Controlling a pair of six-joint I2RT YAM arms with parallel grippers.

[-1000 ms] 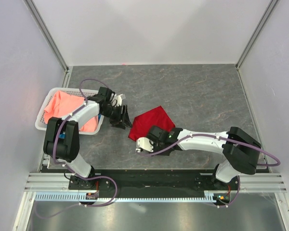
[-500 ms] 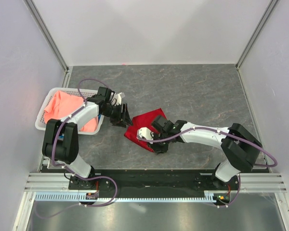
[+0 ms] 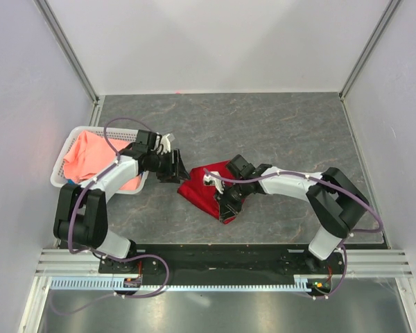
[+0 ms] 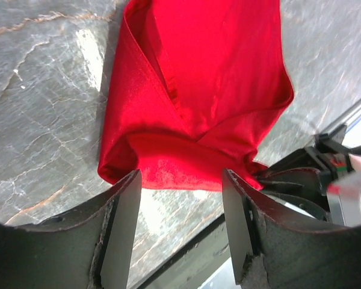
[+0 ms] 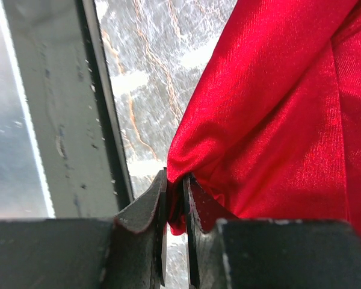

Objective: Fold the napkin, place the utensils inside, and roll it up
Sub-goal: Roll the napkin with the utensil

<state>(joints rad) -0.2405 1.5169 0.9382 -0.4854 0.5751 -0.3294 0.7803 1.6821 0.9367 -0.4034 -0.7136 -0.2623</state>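
**Asker:** While that cloth sits in front of you, what is it like, and where does it lie?

**Me:** The plain deep red square napkin (image 3: 197, 191) of soft, faintly glossy fabric lies rumpled on the grey, marble-veined tabletop (image 3: 291, 132), between my two arms. It is no flat square. Its layers overlap in slanting folds, and one edge is rolled thick and rounded.

**Asker:** What are your right fingers doing?

**Me:** My right gripper (image 5: 177, 183) has its dark, flat-faced fingers pressed together on a bunched fold at the napkin's edge. The fabric puckers at the pinch, then falls away in smooth ridges.

**Asker:** And the left?

**Me:** My left gripper (image 4: 180, 186) has its fingers spread, held above the napkin's edge. Nothing is gripped between them. They do not touch the cloth.

**Asker:** Anything else nearby?

**Me:** A white lattice-walled plastic basket (image 3: 61, 182) stands at the table's left edge. It holds a crumpled salmon-pink cloth (image 3: 90, 154).
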